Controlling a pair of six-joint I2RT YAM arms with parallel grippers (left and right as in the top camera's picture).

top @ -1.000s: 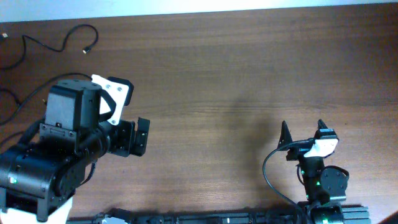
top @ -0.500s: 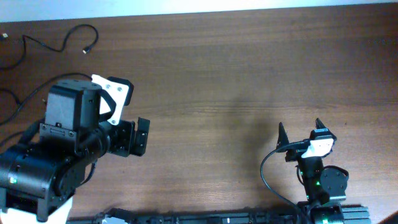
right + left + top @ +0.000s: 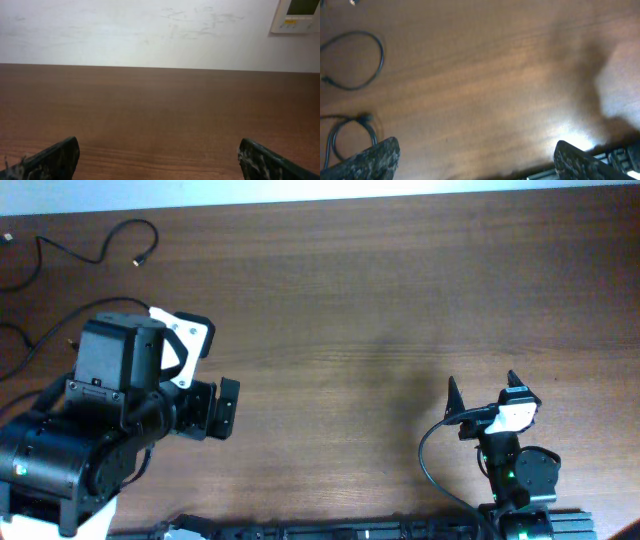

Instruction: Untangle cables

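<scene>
The cables lie as separate thin black strands at the far left of the table. In the overhead view one strand curls to a plug end (image 3: 141, 261), and another (image 3: 50, 337) runs out from under the left arm. The left wrist view shows one open loop (image 3: 381, 55) and a smaller loop with a plug (image 3: 365, 118). My left gripper (image 3: 218, 408) (image 3: 477, 165) is open and empty, to the right of and nearer the front than the cables. My right gripper (image 3: 483, 385) (image 3: 160, 160) is open and empty at the front right, far from them.
The brown wooden table (image 3: 380, 300) fills the view. The bulky black left arm body (image 3: 90, 420) covers the front left corner. A white wall and a wall panel (image 3: 299, 15) stand beyond the table's far edge.
My left gripper has shifted slightly toward the table's front. My right gripper shifted left a little and then held still. The cables have not moved.
</scene>
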